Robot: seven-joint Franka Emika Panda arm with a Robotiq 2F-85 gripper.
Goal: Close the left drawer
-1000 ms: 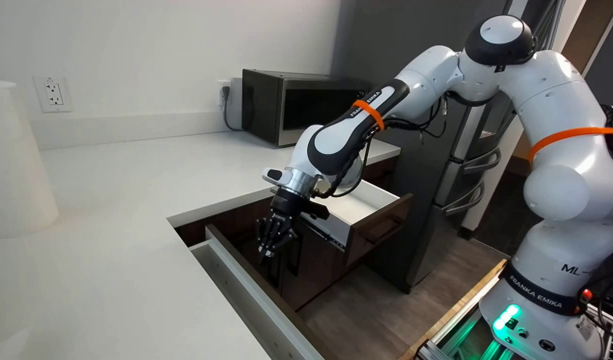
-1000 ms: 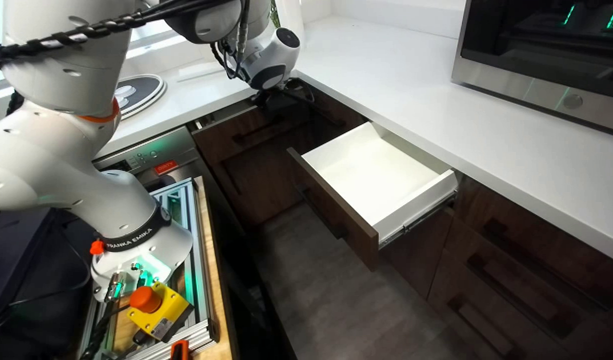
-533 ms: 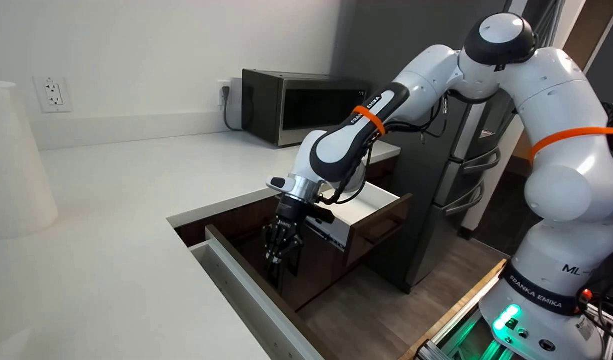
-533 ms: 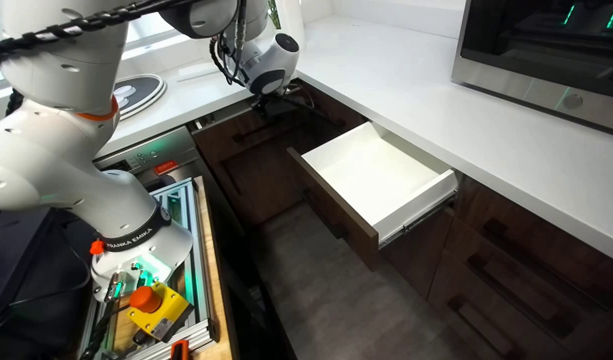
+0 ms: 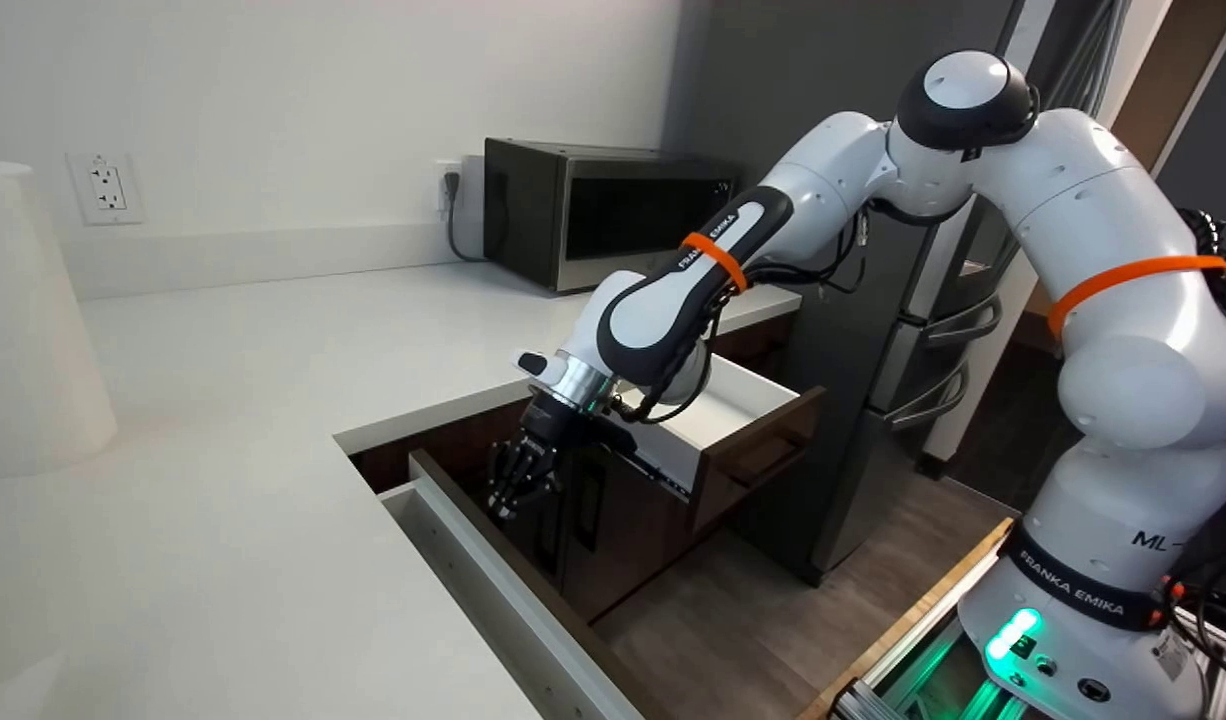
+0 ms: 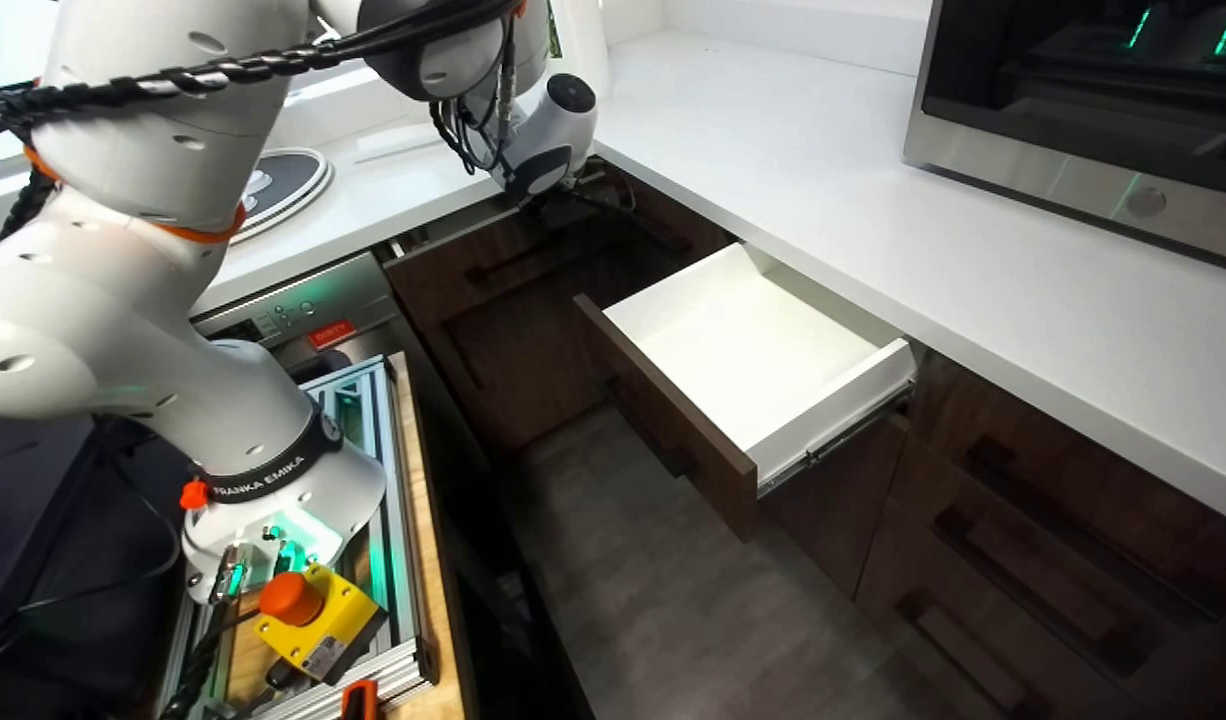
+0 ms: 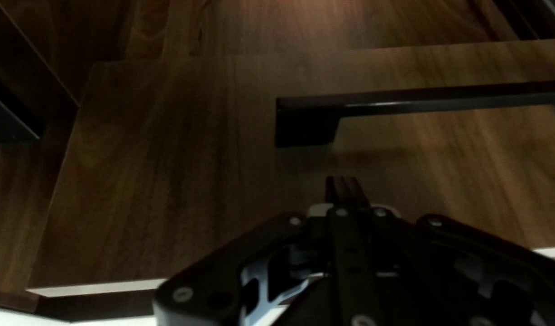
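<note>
Holds the gripper [image 7: 343, 182] with fingertips together just in front of the left drawer [image 5: 503, 575], near its black handle [image 7: 422, 100]; cannot tell whether touching. See left drawer partly pulled out, with counter [image 5: 223, 450] above it and white-lined drawer [image 6: 743, 350] open at an angle to it.

Wrist view dim; tool [image 7: 347, 192] near-black, slightly soft. Both exterior views: surface [image 5: 273, 400] bright, cabinet fronts [image 6: 833, 520] under its front edge in deep shadow. In an exterior view, window [image 6: 8, 50] past back edge blown out. Green LEDs [image 5: 1013, 635] tint robot base [image 5: 1103, 640]; microwave door [image 6: 1073, 60] reflects green streaks.
</note>
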